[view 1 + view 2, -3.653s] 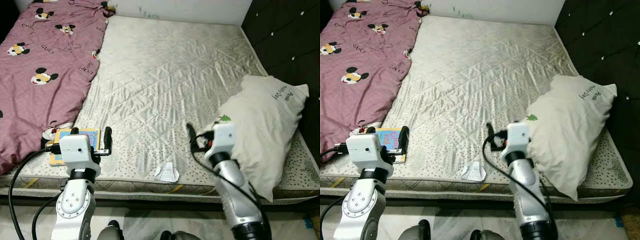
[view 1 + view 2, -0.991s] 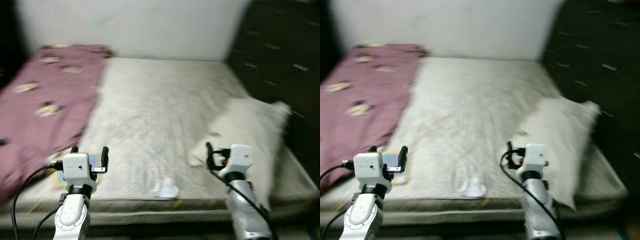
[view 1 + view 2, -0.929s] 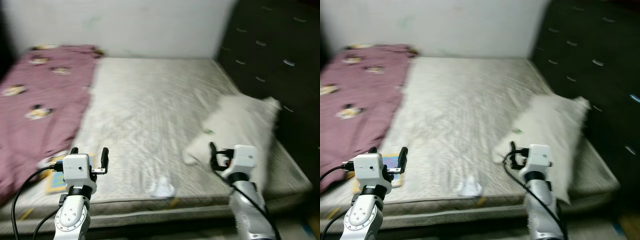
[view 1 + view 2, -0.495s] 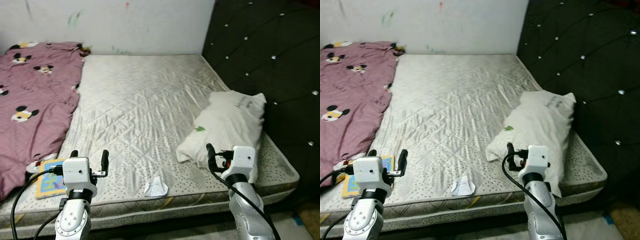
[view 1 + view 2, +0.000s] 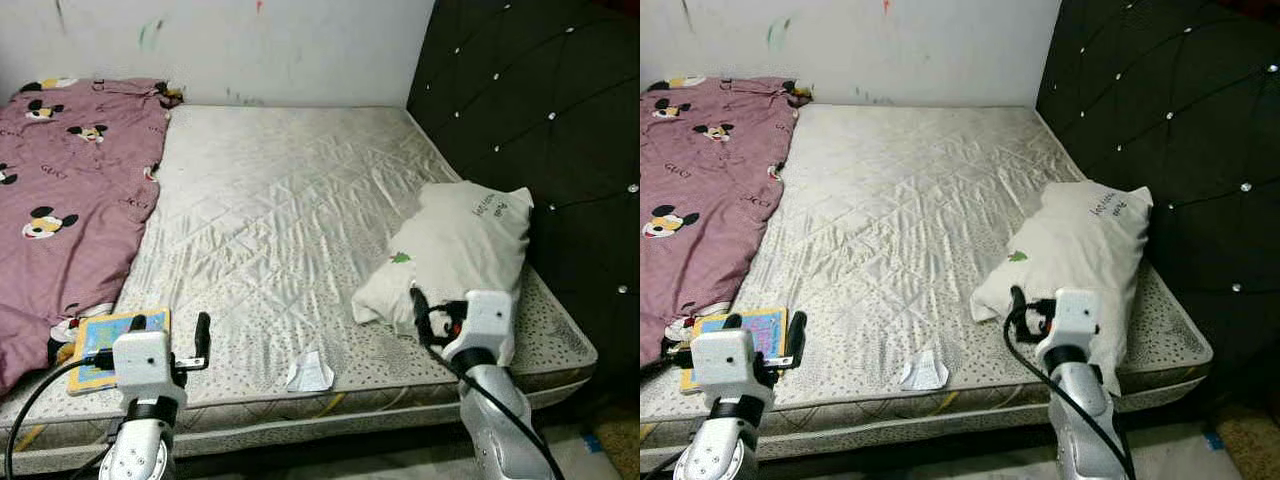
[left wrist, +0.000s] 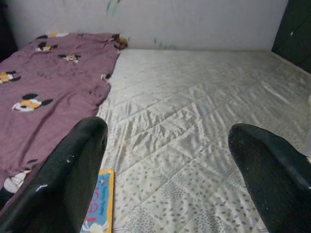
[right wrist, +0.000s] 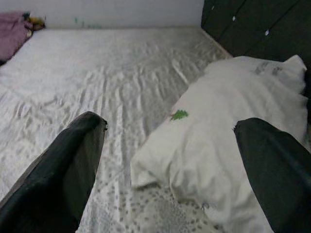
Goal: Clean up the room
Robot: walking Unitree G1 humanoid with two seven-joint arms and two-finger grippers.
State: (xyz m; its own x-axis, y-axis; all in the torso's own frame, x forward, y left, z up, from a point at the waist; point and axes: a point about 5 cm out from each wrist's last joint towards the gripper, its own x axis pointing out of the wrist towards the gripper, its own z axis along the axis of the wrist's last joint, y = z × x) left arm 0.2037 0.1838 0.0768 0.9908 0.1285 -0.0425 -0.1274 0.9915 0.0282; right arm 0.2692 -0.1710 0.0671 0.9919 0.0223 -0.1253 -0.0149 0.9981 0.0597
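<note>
**Both grippers wide open before the bed**

The left gripper (image 6: pixel 167 160) gapes over the mattress (image 5: pixel 290 200), a book (image 5: pixel 112 335) just beside one finger. The right gripper (image 7: pixel 170 160) gapes toward the pillow (image 5: pixel 455 250), which lies lengthwise toward the black padded headboard (image 5: pixel 540 110). Head views add a crumpled paper (image 5: pixel 310 373) between the grippers and a purple blanket (image 5: pixel 60 180).

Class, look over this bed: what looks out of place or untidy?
A crumpled scrap of paper lies near the mattress front edge. A picture book sits at the front left corner, beside the bunched pink blanket. The pillow lies askew by the dark headboard.
</note>
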